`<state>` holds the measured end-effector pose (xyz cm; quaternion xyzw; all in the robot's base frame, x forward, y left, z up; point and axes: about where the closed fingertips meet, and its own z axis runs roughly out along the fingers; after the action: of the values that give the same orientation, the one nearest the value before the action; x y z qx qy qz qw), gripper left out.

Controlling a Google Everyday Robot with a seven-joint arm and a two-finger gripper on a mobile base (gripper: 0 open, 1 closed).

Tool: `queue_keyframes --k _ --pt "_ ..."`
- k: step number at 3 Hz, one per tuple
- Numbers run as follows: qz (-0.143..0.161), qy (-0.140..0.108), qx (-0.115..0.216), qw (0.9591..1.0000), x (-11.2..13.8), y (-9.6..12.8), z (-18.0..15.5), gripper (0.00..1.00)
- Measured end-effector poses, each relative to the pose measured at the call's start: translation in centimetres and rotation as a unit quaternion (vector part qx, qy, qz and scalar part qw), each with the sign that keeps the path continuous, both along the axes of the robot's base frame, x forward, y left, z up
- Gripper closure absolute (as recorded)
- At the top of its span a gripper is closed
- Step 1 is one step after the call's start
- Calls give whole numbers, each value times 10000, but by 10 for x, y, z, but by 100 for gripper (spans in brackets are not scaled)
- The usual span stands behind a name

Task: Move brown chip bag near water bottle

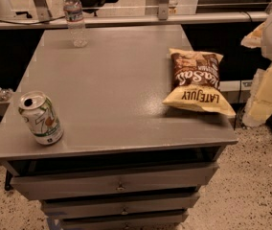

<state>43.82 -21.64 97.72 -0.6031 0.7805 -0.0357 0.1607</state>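
The brown chip bag (195,82) lies flat near the right edge of the grey table (112,95), its pale "LATE JULY" band toward the front. The water bottle (74,17) stands upright at the table's back left, far from the bag. My gripper (266,92) is at the right edge of the view, off the table and to the right of the bag, not touching it.
A green-and-white soda can (40,118) stands upright at the table's front left corner. The table has drawers (119,183) below its front edge. A rail and shelf (174,18) run behind the table. Speckled floor (255,186) lies to the right.
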Motion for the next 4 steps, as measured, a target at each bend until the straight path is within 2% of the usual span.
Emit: queue_keyframes --k 1,2,3,4 --pt "5 -62 19 10000 2 3 -2 0" --pt "53 -281 131 9995 12 11 -16 0" --pt "47 -630 314 9975 39 18 -45 0" --pt "-48 -836 546 9950 67 22 -73 0"
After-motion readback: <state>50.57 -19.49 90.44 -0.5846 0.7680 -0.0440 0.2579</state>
